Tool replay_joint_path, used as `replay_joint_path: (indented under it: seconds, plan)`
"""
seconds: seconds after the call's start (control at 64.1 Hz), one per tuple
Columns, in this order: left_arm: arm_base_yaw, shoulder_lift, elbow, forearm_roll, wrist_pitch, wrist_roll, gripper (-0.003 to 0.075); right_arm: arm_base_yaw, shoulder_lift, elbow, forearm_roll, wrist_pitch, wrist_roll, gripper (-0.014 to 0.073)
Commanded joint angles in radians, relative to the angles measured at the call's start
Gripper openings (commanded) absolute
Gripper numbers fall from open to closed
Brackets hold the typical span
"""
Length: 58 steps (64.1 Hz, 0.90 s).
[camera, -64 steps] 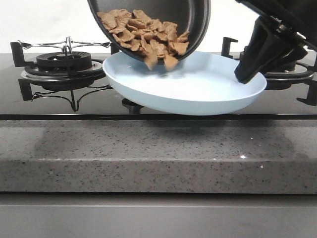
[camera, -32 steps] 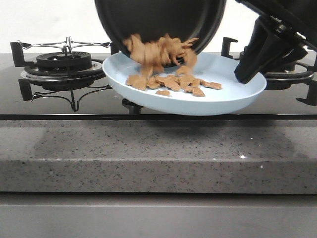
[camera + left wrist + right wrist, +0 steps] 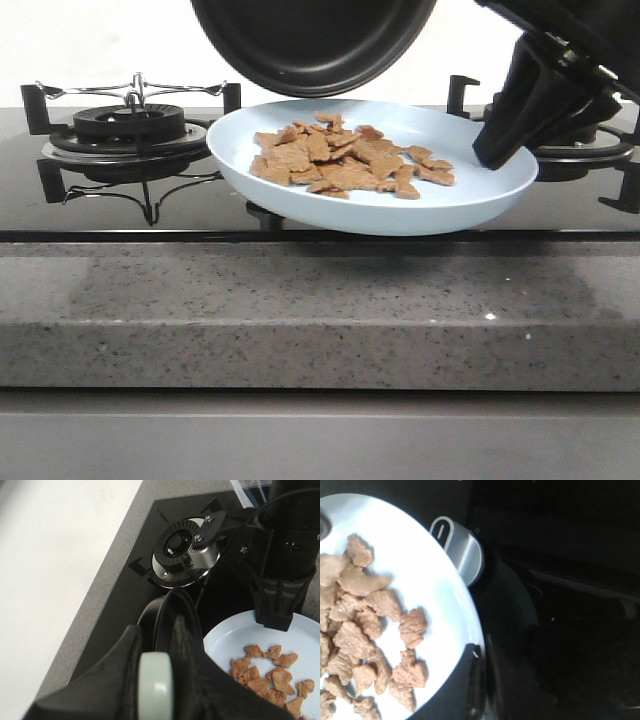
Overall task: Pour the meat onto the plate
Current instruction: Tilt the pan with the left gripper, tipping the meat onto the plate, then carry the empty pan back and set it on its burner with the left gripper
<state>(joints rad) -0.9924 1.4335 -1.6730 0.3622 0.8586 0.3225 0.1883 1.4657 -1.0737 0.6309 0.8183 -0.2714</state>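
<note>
The counter [image 3: 300, 320] front edge lies nearest, with nothing on it. Past it, the plate [image 3: 480, 190] hangs above the stove [image 3: 100, 215], pinched at its right rim by the right gripper [image 3: 503, 152], whose jaws are closed thin on that rim. The meat [image 3: 345, 165] lies spread across the plate's middle and left part, well apart from those jaws, with a few pieces trailing toward them. Just above the meat, the pan [image 3: 315, 45] is tipped steeply with its dark inside facing forward and looks empty. The left gripper [image 3: 160, 680] is closed on the pan's handle, with the pan body just beyond its jaws and the plate beside it. Farthest back sits the left burner [image 3: 130, 125]. The pour looks essentially done: no pieces are seen in the air or clinging to the pan. The next move likely calls for righting the pan and drawing it clear of the plate, then lowering the plate level so nothing slides off.
</note>
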Motion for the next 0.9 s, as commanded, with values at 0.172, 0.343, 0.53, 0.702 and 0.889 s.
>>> replay_joint_path:
  seconds: [0.172, 0.343, 0.53, 0.702, 0.889]
  plan:
    - [-0.032, -0.086, -0.032, 0.087, -0.092, -0.162, -0.0020, 0.004, -0.031, -0.029, 0.039, -0.017, -0.009, -0.0018]
    - [0.033, -0.173, -0.032, 0.012, -0.166, -0.275, -0.0020, 0.004, -0.031, -0.029, 0.039, -0.017, -0.009, -0.0018]
    - [0.251, -0.231, -0.032, -0.233, -0.191, -0.283, -0.0020, 0.004, -0.031, -0.029, 0.039, -0.017, -0.009, -0.0018]
    - [0.548, -0.228, -0.032, -0.537, -0.205, -0.261, -0.0020, 0.004, -0.031, -0.029, 0.039, -0.017, -0.009, -0.0018]
    - [0.914, -0.159, -0.032, -1.145, -0.119, -0.003, -0.0020, 0.004, -0.031, -0.029, 0.039, -0.017, -0.009, -0.0018]
